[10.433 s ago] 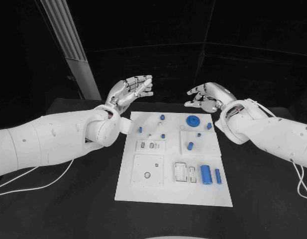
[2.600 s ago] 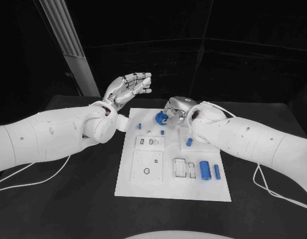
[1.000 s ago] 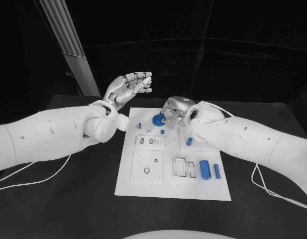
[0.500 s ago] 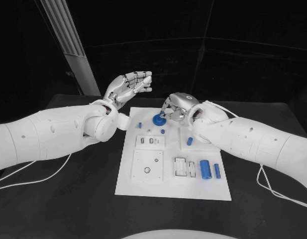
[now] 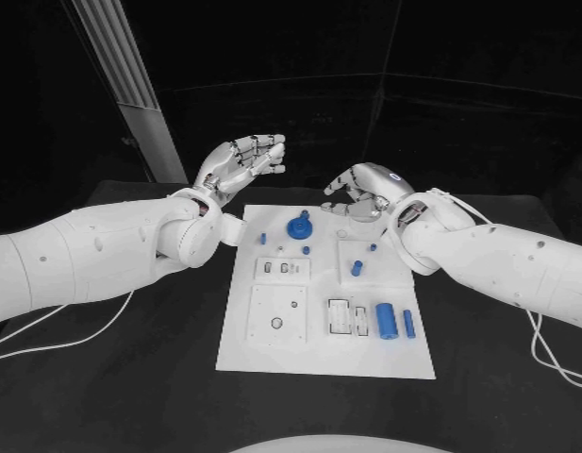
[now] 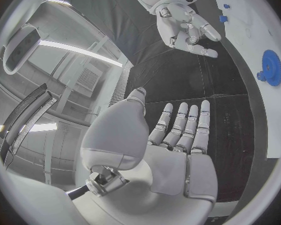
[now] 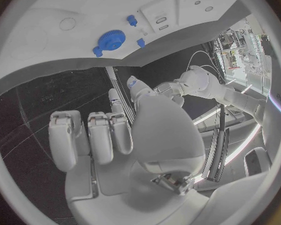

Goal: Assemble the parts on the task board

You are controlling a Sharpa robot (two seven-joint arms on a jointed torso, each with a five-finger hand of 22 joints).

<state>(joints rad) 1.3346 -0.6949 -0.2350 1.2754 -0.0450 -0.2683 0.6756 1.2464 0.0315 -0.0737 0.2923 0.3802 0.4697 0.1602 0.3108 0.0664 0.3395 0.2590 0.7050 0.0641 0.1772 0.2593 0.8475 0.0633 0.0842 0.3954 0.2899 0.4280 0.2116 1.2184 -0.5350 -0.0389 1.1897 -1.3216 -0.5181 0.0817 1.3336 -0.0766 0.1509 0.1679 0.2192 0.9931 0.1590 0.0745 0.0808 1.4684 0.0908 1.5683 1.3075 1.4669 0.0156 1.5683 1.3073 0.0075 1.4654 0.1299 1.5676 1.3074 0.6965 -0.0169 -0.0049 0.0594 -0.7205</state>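
Note:
The white task board lies in the middle of the black table. A blue gear sits near its far edge, with a small blue part against its rim; the gear also appears in the wrist views. My right hand hovers beyond the board's far edge, right of the gear, fingers apart and empty. My left hand is raised past the board's far left corner, palm open, holding nothing. The left wrist view shows my left hand's palm and my right hand with spread fingers.
Other blue parts rest on the board: small pegs and two upright-lying cylinders at the right. Recessed slots sit mid-board. A pale pillar stands behind the table's left.
My right hand has let go of the blue gear and drawn back to the right and away from the board. The gear stays on the board. The left hand has not moved.

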